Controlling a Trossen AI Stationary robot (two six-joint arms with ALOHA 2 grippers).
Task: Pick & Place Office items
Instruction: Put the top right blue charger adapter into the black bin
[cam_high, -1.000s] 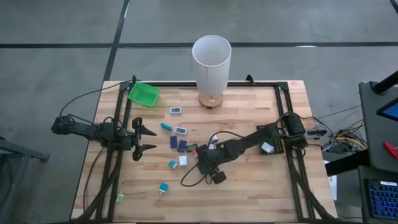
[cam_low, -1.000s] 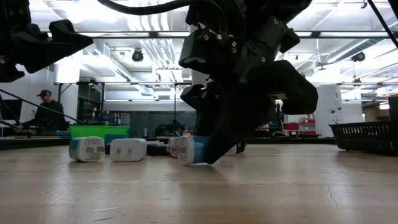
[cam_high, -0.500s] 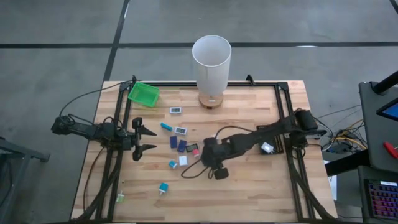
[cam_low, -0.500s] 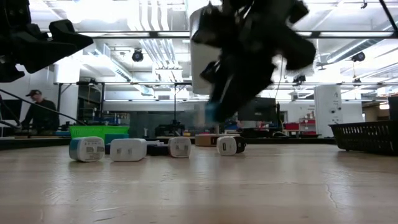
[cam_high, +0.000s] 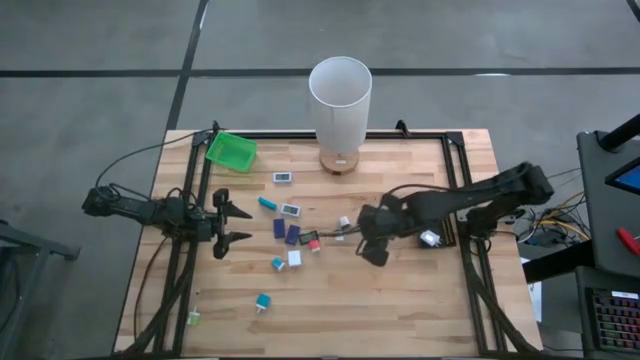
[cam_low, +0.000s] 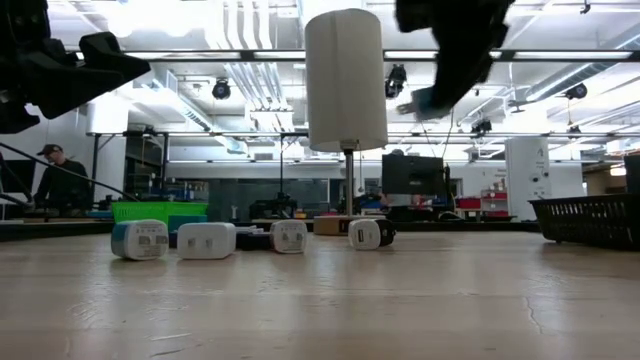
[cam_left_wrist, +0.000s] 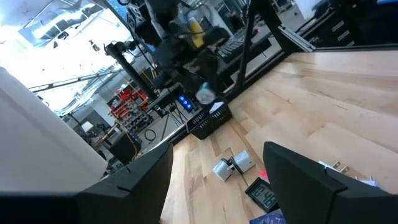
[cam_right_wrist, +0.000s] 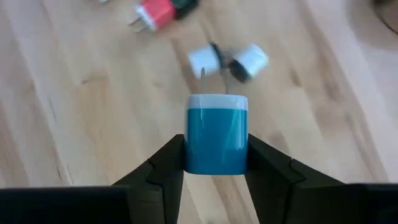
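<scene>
Right wrist view, right pincer (cam_right_wrist: 217, 163) gripping teal plug (cam_right_wrist: 216, 142), white plug (cam_right_wrist: 230, 60) beyond

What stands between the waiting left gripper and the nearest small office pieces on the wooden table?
Nothing visible: the left gripper hangs open by the table's left side, with bare wood between it and the dark blue rectangular piece.

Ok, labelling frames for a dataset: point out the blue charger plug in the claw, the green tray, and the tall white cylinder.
blue charger plug (cam_right_wrist: 216, 140): right wrist view, blue body.
green tray (cam_high: 231, 150): high view, inside floor.
tall white cylinder (cam_high: 340, 100): high view, side wall.

Right gripper (cam_right_wrist: 216, 163) raised mid-table, jaws clamped; left gripper (cam_high: 232, 224) jaws apart.
</scene>
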